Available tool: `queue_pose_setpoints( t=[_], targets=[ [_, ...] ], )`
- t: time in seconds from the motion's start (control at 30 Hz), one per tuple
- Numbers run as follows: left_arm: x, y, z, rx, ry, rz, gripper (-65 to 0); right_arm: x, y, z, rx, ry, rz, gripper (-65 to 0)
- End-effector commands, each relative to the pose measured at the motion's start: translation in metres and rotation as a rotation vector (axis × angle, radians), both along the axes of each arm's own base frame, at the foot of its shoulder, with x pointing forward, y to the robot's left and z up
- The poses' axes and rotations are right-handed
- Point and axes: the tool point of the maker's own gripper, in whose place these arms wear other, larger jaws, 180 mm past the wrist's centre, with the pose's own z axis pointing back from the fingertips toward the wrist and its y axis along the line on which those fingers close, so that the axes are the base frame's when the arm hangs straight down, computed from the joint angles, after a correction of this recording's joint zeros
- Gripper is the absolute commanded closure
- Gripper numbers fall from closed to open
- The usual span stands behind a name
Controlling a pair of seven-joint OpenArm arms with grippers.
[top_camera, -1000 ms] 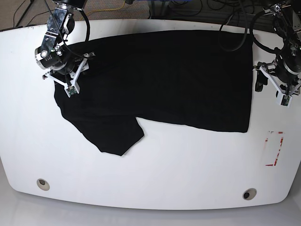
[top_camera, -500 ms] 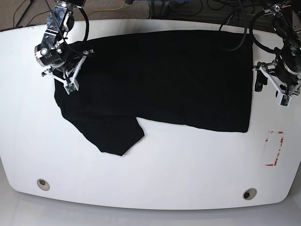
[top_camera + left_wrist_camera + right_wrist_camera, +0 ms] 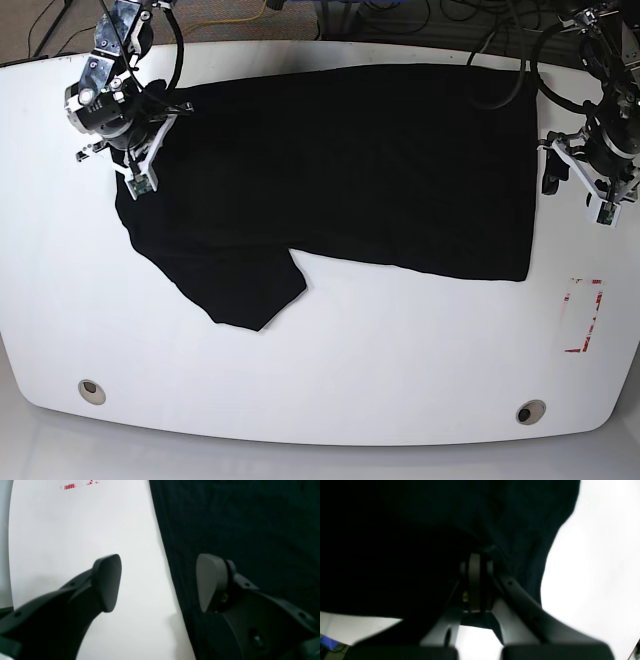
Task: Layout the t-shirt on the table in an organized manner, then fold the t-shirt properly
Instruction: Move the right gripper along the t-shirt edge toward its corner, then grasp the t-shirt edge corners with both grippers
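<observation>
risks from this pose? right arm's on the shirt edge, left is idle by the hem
1. The right gripper is shut on only a thin fold of the t-shirt; a pull may slip it free.
2. The left gripper is open with one of its fingers over the hem, nothing held, so a one-sided pull could drag and skew the shirt.
3. The sleeve juts toward the table front and could bunch.

A plain black t-shirt (image 3: 340, 170) is spread on a glossy white table (image 3: 320, 380). A red-outlined mark (image 3: 583, 315) is seen beside the t-shirt's hem.
</observation>
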Motion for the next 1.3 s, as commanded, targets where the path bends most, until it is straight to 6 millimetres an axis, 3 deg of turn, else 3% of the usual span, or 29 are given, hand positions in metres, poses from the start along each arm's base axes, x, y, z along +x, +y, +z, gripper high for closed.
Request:
queue_pose_setpoints(
  t=[0.0,0.33,0.73,0.9,1.1,1.27],
  targets=[
    [0.006,0.002,0.012,0.014,-0.043,-0.007,-43.3,0.008,-0.008,0.013,-0.011,-0.053,-0.016,0.0],
    [0.005,0.005,0.005,0.043,-0.012,-0.003,-43.3,0.016,-0.009,0.031,0.144,-0.155,-0.043,0.0],
    [0.006,-0.003,-0.001,0.056,0.009,-0.029,-43.3,0.028,-0.007,0.020,0.194,-0.141,-0.056,-2.1],
    [0.006,-0.003,-0.001,0.056,0.009,-0.029,-43.3,0.041,-0.007,0.016,0.220,-0.141,-0.064,-15.2],
    [0.006,-0.003,-0.001,0.056,0.009,-0.029,-43.3,0.055,-0.016,0.022,0.209,-0.159,-0.062,-40.9],
    [0.006,-0.003,-0.001,0.056,0.009,-0.029,-43.3,0.058,-0.023,0.028,0.185,-0.169,-0.048,-56.3]
  ],
)
